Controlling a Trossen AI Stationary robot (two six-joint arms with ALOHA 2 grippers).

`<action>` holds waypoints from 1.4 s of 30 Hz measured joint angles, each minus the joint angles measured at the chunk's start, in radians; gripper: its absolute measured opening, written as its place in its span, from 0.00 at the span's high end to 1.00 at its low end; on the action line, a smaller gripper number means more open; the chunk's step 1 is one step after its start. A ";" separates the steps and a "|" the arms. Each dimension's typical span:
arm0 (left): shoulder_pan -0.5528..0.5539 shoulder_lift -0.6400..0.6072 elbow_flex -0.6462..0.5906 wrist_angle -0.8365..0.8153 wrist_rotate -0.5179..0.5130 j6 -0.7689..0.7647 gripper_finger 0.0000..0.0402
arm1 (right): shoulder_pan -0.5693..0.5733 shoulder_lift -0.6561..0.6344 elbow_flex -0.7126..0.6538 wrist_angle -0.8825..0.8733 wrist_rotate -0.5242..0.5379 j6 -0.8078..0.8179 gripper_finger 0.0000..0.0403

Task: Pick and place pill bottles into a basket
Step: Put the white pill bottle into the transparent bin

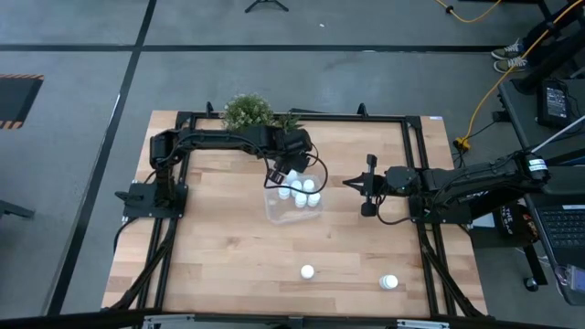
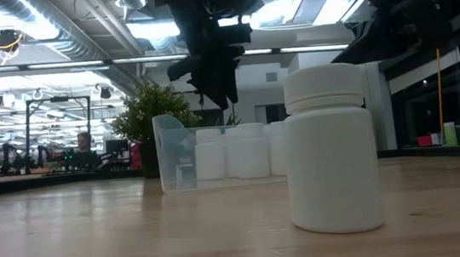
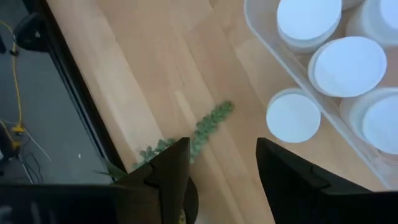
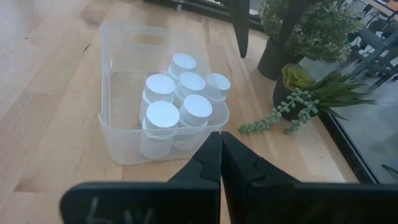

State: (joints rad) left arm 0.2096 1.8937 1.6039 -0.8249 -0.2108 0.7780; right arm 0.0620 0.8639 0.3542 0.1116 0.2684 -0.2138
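Three bottles sit loose on the tabletop (image 1: 228, 265) in the high view, one (image 1: 308, 271) mid-front, another (image 1: 389, 282) further right, one just behind the basket, all upright, so no long axis to line up with. Right end effector (image 1: 368, 184) looks nearer the front two. Low view: basket (image 2: 172, 152) stands behind the big near bottle. Left wrist: left end effector (image 3: 222, 163) open, empty, beside the basket. Right wrist: fingers closed, empty, facing five binned bottles (image 4: 163, 116).
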 joint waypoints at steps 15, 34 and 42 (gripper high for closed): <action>-0.041 0.000 0.000 0.067 0.004 0.076 0.40 | 0.000 0.000 0.000 -0.002 0.000 0.021 0.99; -0.003 0.001 0.000 -0.025 0.050 0.253 0.39 | 0.000 0.000 0.000 -0.003 0.000 0.213 0.99; 0.009 0.043 -0.002 -0.067 0.098 0.290 0.39 | 0.001 0.000 0.000 -0.012 -0.002 0.214 0.99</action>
State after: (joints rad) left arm 0.2188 1.9366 1.6022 -0.8924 -0.1131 1.0685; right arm 0.0631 0.8639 0.3542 0.0997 0.2668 -0.0002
